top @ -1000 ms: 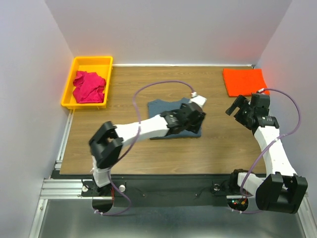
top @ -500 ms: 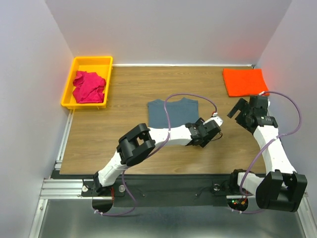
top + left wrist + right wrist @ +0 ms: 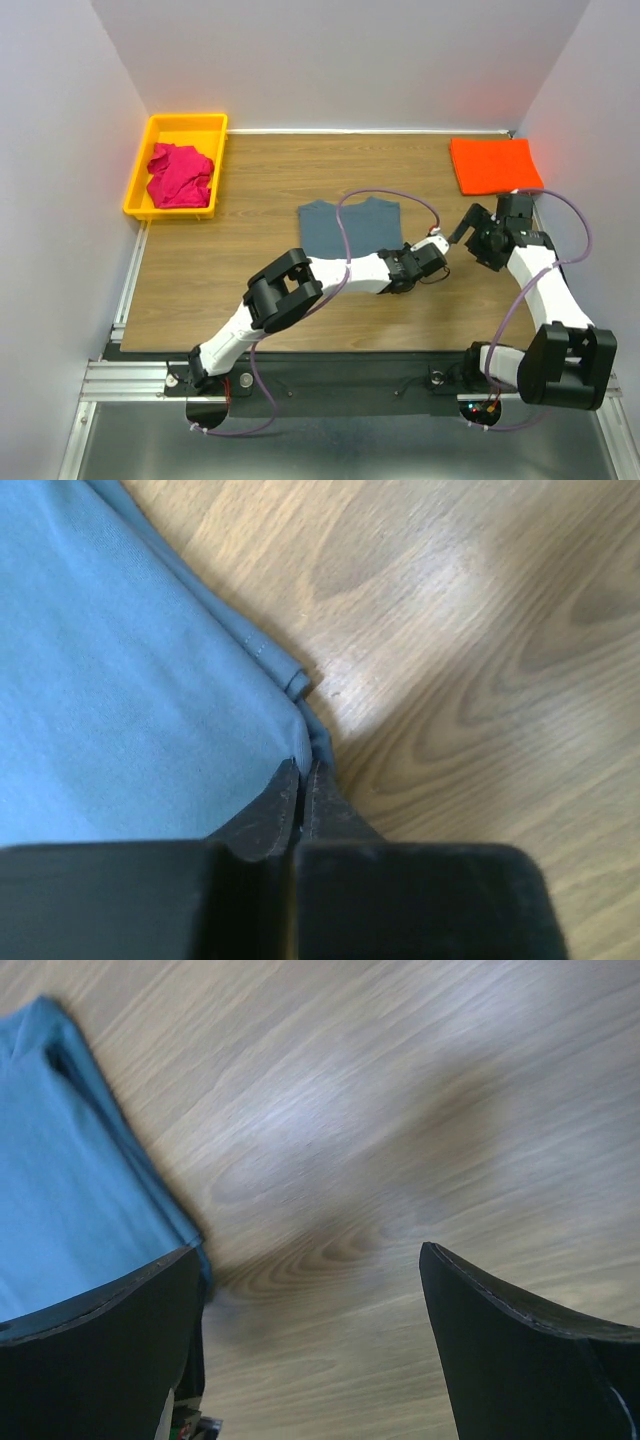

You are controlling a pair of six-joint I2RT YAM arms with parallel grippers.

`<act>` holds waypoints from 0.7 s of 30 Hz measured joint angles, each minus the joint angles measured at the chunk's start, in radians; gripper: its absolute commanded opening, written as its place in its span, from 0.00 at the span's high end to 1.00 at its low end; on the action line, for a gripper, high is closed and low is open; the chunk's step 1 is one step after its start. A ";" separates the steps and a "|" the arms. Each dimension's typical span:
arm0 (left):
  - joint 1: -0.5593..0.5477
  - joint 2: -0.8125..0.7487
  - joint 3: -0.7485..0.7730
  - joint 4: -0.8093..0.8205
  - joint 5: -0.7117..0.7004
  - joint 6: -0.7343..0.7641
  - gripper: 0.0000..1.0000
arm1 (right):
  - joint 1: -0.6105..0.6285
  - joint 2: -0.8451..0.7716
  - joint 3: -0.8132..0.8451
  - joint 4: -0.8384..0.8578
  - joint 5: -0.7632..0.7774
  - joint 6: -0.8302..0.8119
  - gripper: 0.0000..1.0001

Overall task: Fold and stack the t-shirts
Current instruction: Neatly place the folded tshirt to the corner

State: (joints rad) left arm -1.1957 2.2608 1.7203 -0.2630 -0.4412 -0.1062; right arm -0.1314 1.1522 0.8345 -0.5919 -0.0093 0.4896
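Folded grey shirt (image 3: 345, 228) at mid tabletop (image 3: 250, 200), left gripper (image 3: 302, 770) pinched shut on its near right corner, right gripper (image 3: 310, 1250) wide open, empty, beside that corner, orange shirt (image 3: 493, 165) at far right corner, pink shirt (image 3: 180, 175) in bin (image 3: 187, 120), far left corner.

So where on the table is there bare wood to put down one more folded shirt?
Bare wood lies between the yellow bin and the grey-blue shirt, and at the back between that shirt and the orange shirt. Crowded: the shirt's near right corner, where the left gripper pinches it and the right gripper hangs open.
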 measured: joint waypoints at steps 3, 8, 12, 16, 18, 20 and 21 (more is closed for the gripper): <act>0.009 -0.026 -0.039 0.027 0.010 -0.016 1.00 | 0.000 0.050 0.000 0.024 -0.101 0.008 0.03; 0.036 -0.112 -0.127 0.044 0.061 -0.055 1.00 | 0.000 0.143 0.000 0.102 -0.282 0.035 0.03; 0.079 -0.201 -0.181 0.071 0.113 -0.084 1.00 | 0.000 0.233 0.000 0.164 -0.411 0.063 0.03; 0.115 -0.272 -0.192 0.095 0.148 -0.104 1.00 | 0.000 0.317 -0.012 0.256 -0.536 0.113 0.02; 0.122 -0.288 -0.192 0.105 0.156 -0.110 1.00 | 0.002 0.351 -0.037 0.320 -0.588 0.147 0.02; 0.122 -0.294 -0.193 0.111 0.166 -0.115 1.00 | 0.003 0.376 -0.055 0.366 -0.620 0.176 0.02; 0.121 -0.294 -0.196 0.114 0.173 -0.117 1.00 | 0.010 0.398 -0.065 0.400 -0.637 0.194 0.02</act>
State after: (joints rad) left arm -1.0744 1.9663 1.5242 -0.1486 -0.2680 -0.2237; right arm -0.1219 1.5501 0.7692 -0.1917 -0.6468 0.6838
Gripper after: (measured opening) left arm 0.047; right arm 0.981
